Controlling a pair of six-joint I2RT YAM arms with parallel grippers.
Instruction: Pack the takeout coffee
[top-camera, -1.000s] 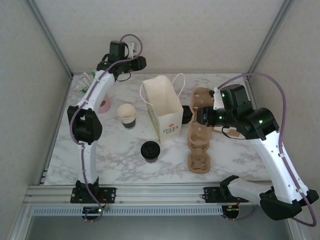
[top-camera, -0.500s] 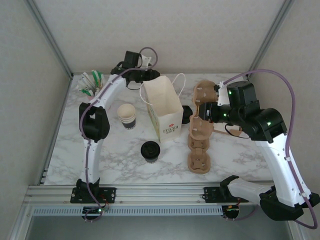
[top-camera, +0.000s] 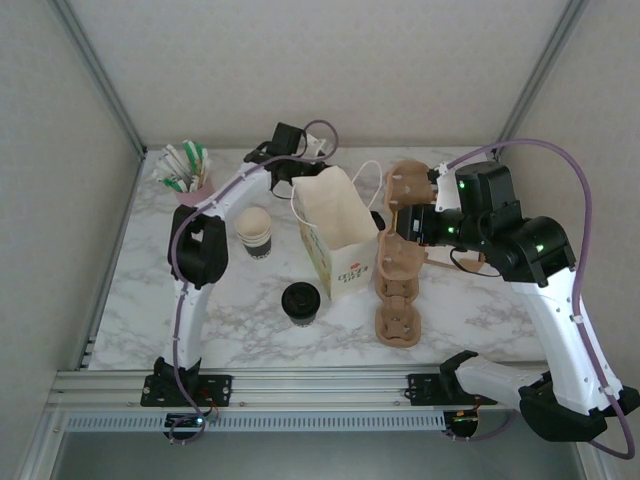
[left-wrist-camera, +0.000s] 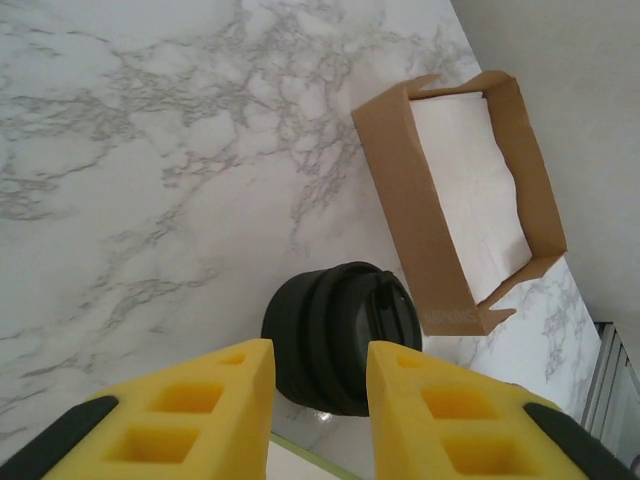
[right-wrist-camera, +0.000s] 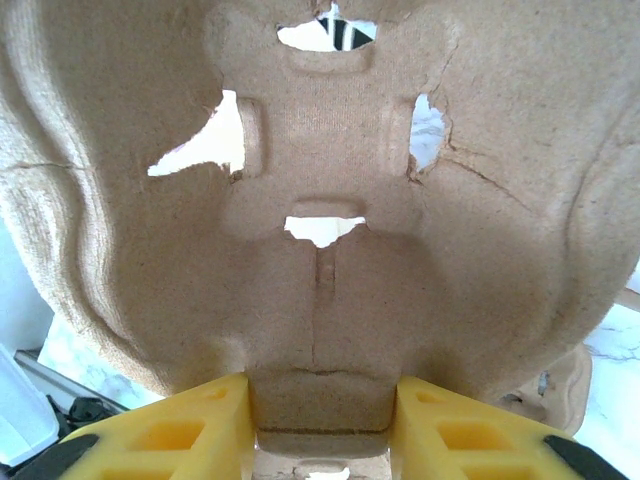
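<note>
Left wrist: left gripper (left-wrist-camera: 320, 355) has its yellow fingers part-way apart with nothing visibly clamped; through the gap I see a squat black cylinder (left-wrist-camera: 340, 330) on the table (left-wrist-camera: 150, 150), with a napkin box (left-wrist-camera: 400, 190) just beyond it; a white sliver at the bottom edge is probably the rim of the paper bag (top-camera: 335, 225), contact unclear; top view puts this gripper at the bag's rear top edge and the bag leans toward the near side, so my read is the arm is there to steady or spread the mouth for loading; right gripper (right-wrist-camera: 322, 390) is clamped on the middle of a pulp cup carrier (right-wrist-camera: 320, 200), holding it raised just beside the bag's right side, likely staged to go in; a second carrier (top-camera: 398, 315) lies flat on the table below it; takeout coffee (top-camera: 300, 302) stands upright on the table just in front of the bag, lid on, clear of both grippers, not packed yet; lidless cup (top-camera: 253, 230) sits left of the bag; risk: the leaning bag could tip onto the coffee.
</note>
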